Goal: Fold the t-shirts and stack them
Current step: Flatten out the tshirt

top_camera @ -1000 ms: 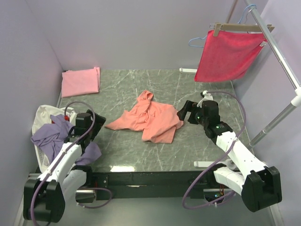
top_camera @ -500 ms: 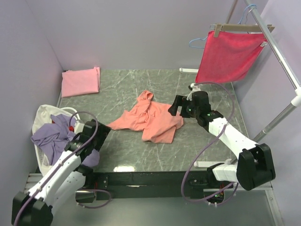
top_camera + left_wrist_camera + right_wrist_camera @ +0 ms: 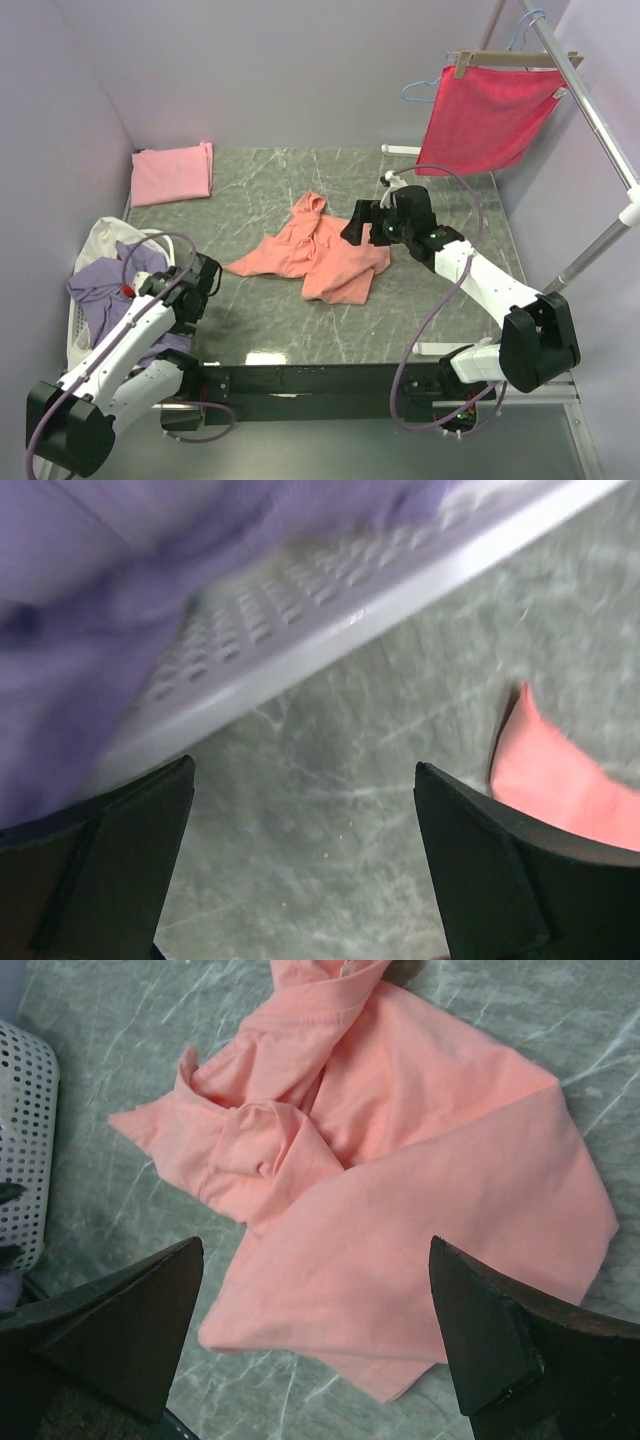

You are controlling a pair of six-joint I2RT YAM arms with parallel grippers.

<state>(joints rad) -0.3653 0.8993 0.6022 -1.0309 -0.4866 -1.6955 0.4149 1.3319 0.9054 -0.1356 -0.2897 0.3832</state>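
The salmon-orange shirt (image 3: 318, 255) lies crumpled mid-table (image 3: 260, 330), its long axis running roughly 9 to 3 o'clock in the top view, with a twisted part poking toward 12. The right hand (image 3: 358, 226) hovers over the shirt's 2 o'clock edge, jaws wide apart and empty, so the bulk of the cloth lies toward 8 o'clock from it. This arm is clearly the nearer one. The left hand (image 3: 203, 278), also spread open and holding nothing, sits beside the white basket (image 3: 90, 245), with the shirt's nearest sleeve tip apart from it at about 2 o'clock. A light pink shirt (image 3: 172, 172) rests folded at the table's 11 o'clock corner
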